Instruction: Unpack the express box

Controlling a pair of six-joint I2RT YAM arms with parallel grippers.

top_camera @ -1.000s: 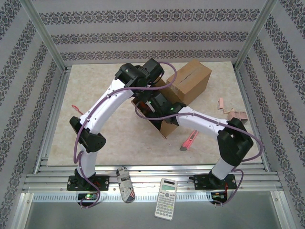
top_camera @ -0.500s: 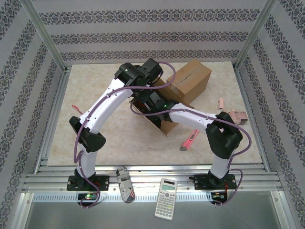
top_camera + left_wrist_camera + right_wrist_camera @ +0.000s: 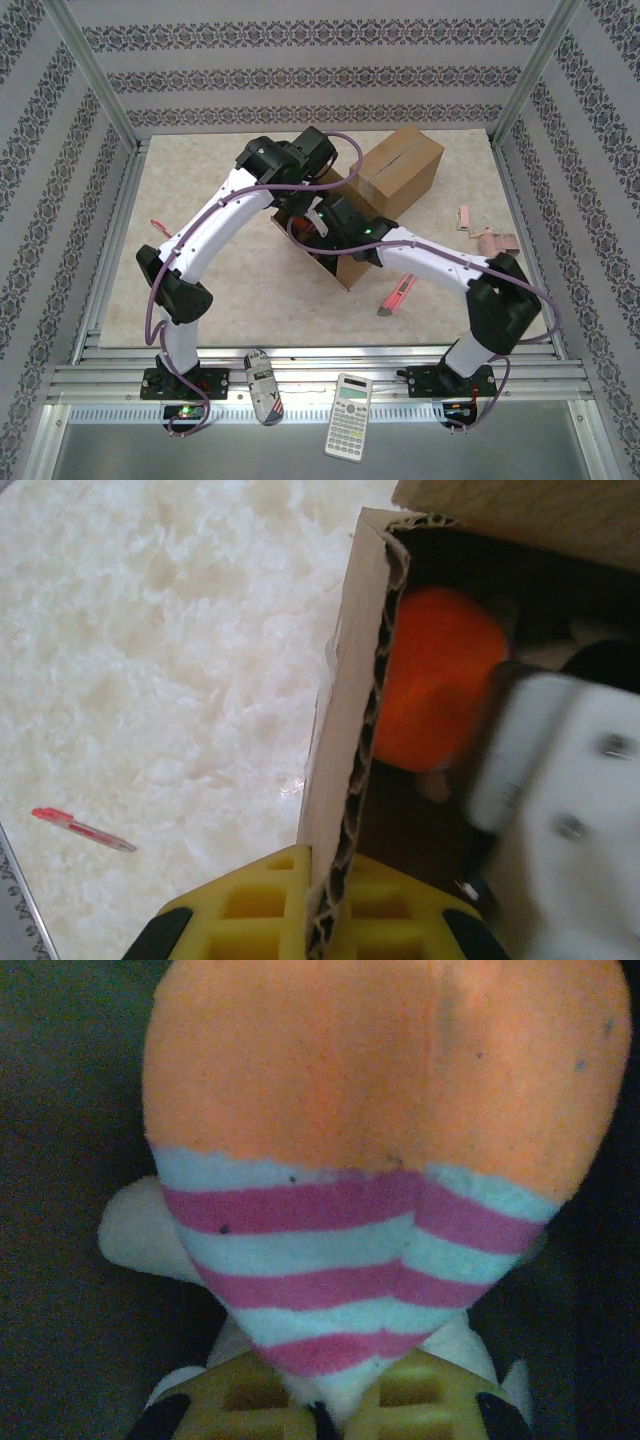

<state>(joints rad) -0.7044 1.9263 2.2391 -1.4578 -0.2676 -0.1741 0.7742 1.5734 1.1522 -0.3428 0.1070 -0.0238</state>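
Note:
The brown cardboard express box lies mid-table with its open end facing up. My left gripper reaches in from the far side. In the left wrist view this left gripper is shut on the box's corrugated wall, its yellow fingers one on each side. Inside the box lies an orange plush toy. My right gripper is down in the opening. In the right wrist view, that right gripper is shut on the pink-and-white striped part of the plush toy.
A pink utility knife lies near the box's right front. At the right edge are small pink items. A red pen lies far left, and the same pen lies on the mat. A calculator rests on the front rail.
My right gripper has shut on the striped part of the plush toy inside the box, and its arm shifted slightly. The left gripper kept its hold on the box wall.

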